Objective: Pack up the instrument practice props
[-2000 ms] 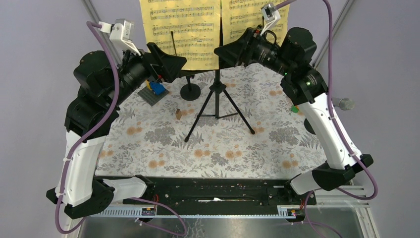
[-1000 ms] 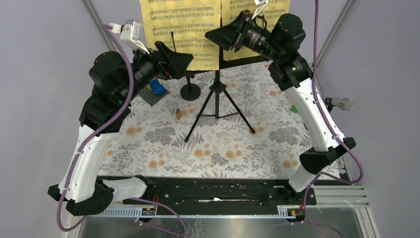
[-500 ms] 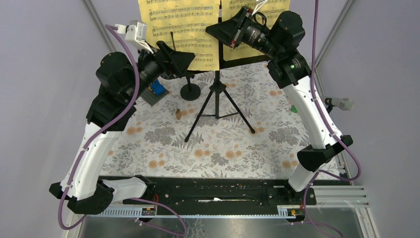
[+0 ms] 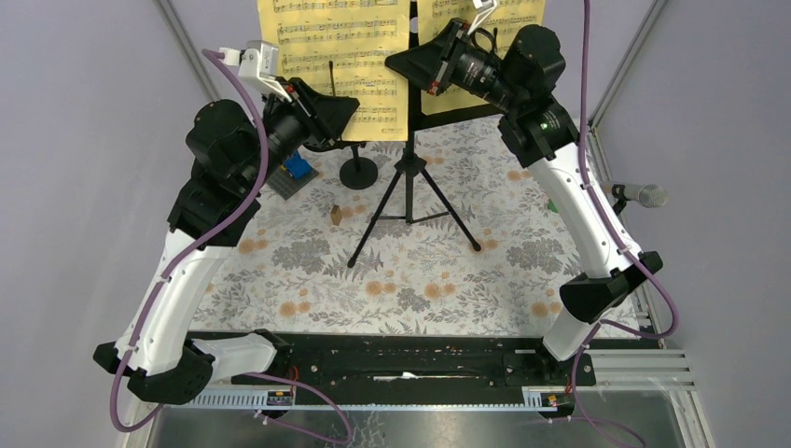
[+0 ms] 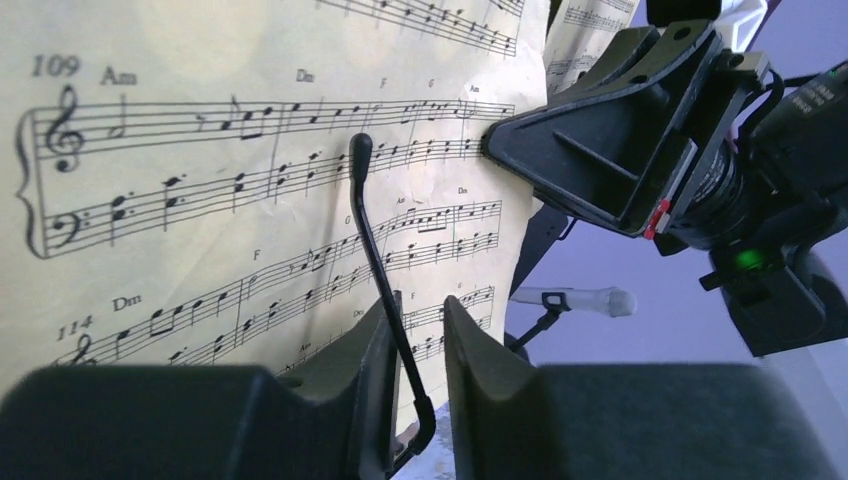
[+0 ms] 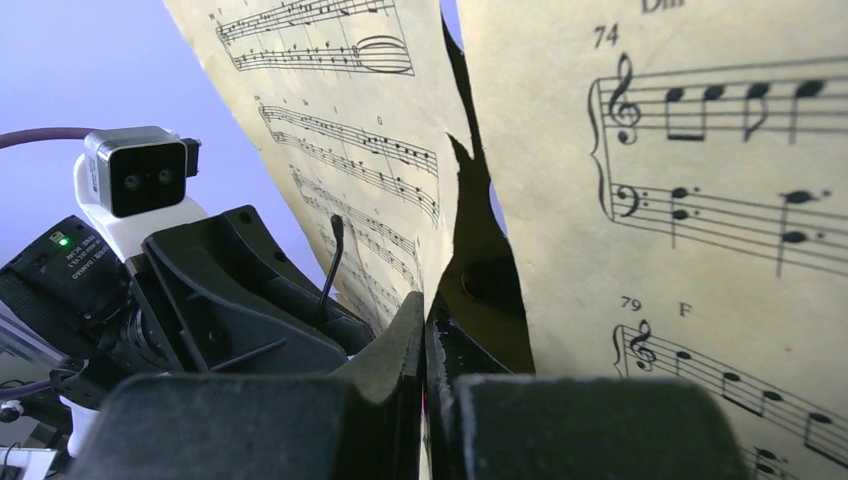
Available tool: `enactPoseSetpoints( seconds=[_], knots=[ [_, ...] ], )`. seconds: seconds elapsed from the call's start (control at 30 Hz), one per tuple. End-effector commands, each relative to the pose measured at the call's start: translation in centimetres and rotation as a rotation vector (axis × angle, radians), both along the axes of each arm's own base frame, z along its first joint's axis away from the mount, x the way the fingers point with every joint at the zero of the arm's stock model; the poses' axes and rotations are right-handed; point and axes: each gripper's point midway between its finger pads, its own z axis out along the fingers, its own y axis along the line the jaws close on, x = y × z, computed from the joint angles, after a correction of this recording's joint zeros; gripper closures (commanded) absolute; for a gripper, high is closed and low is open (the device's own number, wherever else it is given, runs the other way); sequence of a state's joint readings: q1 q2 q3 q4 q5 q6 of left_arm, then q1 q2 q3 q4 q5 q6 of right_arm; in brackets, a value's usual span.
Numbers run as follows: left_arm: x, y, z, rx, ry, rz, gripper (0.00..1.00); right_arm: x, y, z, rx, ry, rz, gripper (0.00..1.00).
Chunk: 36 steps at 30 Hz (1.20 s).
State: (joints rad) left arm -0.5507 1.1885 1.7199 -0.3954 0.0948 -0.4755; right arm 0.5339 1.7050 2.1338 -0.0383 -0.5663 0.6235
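Two end effectors are hovering high over the far end of the tabletop [image 4: 420,280], both facing the sheet music on the black music rack [image 4: 408,177], which is standing upright on its tripod legs below and between them. The left end effector [image 5: 420,300] is holding its fingers slightly spread. A thin page-holding arm of the black music rack [image 4: 357,173] is running up through the narrow gap between them, but I cannot tell whether either finger is touching it. Just beyond its tips, the left yellow page [image 4: 345,28] is filling the left wrist view. The right end effector [image 6: 425,310] is reaching in from the opposite side with its fingers pressed together. It appears to be pinching the right edge of that left yellow page, which is running down into the slit between the fingers. To the right of those fingers the right yellow page [image 6: 700,150] is leaning on the rack, with a strip of black rack showing between the two sheets. Below and behind the left end effector, a yellow-and-blue block build [image 4: 294,168] is resting on the tabletop. A silver microphone [image 4: 644,194] is held up on a stand well apart from the right end effector, at the right edge of the tabletop beside that arm.
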Motion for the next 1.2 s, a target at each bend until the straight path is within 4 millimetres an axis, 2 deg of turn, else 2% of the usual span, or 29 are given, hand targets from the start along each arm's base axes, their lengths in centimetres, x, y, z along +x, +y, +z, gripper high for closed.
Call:
enactPoseSetpoints(
  seconds=[0.0, 0.2, 0.4, 0.57, 0.77, 0.93, 1.17],
  knots=[
    [-1.2, 0.6, 2.5, -0.046, -0.080, -0.002, 0.80, -2.0, -1.5, 3.3, 0.047, -0.118, -0.006, 1.00],
    [-1.5, 0.9, 2.5, -0.045, -0.086, 0.005, 1.00, -2.8, -1.9, 3.5, 0.038, -0.142, -0.006, 1.00],
    [-1.8, 1.3, 2.5, -0.035, -0.098, 0.014, 1.00, -4.9, -3.6, 4.3, 0.016, -0.216, -0.042, 1.00],
    [-2.0, 1.5, 2.4, -0.029, -0.101, 0.017, 1.00, -7.1, -6.4, 3.6, -0.026, -0.230, -0.135, 1.00],
    [-2.0, 1.6, 1.9, -0.017, -0.095, 0.018, 1.00, -9.8, -10.9, 0.0, -0.107, -0.235, -0.292, 1.00],
    [-2.1, 1.8, 1.7, -0.011, -0.098, 0.025, 1.00, -11.0, -12.8, -5.0, -0.250, -0.191, -0.335, 1.00],
    [-2.0, 1.8, 1.2, -0.005, -0.089, 0.028, 0.97, -13.4, -16.6, -10.0, -0.298, -0.128, -0.444, 1.00]
  ],
)
